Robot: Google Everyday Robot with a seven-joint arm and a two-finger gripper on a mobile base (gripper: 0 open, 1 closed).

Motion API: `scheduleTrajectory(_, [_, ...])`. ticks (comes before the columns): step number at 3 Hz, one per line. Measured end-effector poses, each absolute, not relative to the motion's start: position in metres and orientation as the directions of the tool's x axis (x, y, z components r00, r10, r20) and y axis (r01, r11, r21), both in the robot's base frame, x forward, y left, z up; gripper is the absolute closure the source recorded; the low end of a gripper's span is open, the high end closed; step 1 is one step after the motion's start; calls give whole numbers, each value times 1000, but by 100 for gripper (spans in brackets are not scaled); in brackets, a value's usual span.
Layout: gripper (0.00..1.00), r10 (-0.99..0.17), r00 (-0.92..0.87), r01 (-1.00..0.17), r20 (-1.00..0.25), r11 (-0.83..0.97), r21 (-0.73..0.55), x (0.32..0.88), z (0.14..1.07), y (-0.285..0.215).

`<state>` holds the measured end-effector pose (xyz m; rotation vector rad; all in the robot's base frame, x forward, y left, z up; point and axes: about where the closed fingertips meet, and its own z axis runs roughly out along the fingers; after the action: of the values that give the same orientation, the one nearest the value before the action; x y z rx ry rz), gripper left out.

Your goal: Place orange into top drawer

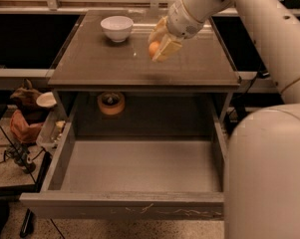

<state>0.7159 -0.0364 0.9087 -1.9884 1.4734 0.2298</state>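
Gripper [161, 43] clamped on orange [153, 49] | position: over cabinet top [99, 63], beside white bowl [116, 28] | top drawer [139, 166]: open

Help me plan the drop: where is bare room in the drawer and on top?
The top drawer is bare from front panel to the tape roll at back left. On the cabinet top, the white bowl and the gripper holding the orange crowd the rear.

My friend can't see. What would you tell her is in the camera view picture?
The robot's hand grips an orange over a cabinet top, near a white bowl. Below, the top drawer is pulled wide open, with a tan tape roll behind it.
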Motion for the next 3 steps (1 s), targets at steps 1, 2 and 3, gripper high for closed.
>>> scheduleTrajectory(1, [100,-785,373,-910,-495,-204,-361,678,904,-22])
scheduleTrajectory(2, [100,-785,373,-910,-495,-204,-361,678,904,-22])
scheduleTrajectory(3, [100,-780,370,-914,-505,-208,-348,665,895,-19])
